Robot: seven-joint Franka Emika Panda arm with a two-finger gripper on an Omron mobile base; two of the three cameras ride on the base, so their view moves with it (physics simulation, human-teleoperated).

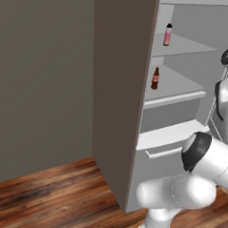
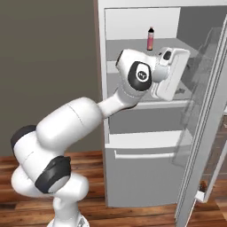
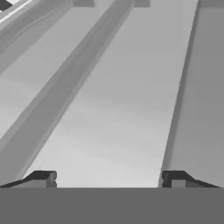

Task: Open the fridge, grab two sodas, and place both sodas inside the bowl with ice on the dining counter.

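The fridge (image 1: 120,87) stands open, its door (image 2: 208,111) swung out to the right. A pink soda with a black cap (image 1: 167,34) (image 2: 150,38) stands on the upper shelf. On the shelf below stands a dark cola soda with a red label (image 1: 155,78). My white hand (image 2: 170,73) reaches into the fridge at that middle shelf's height and hides the cola in the right base view. My gripper (image 3: 108,179) is open, its fingertips (image 3: 43,178) wide apart with only grey fridge interior ahead. The bowl and the dining counter are out of view.
The fridge's lower drawer with a bar handle (image 2: 142,155) is closed beneath the shelves. A dark grey wall (image 1: 41,83) runs left of the fridge over wooden floor (image 1: 44,193). The open door's shelves (image 2: 195,88) hang close to the right of my hand.
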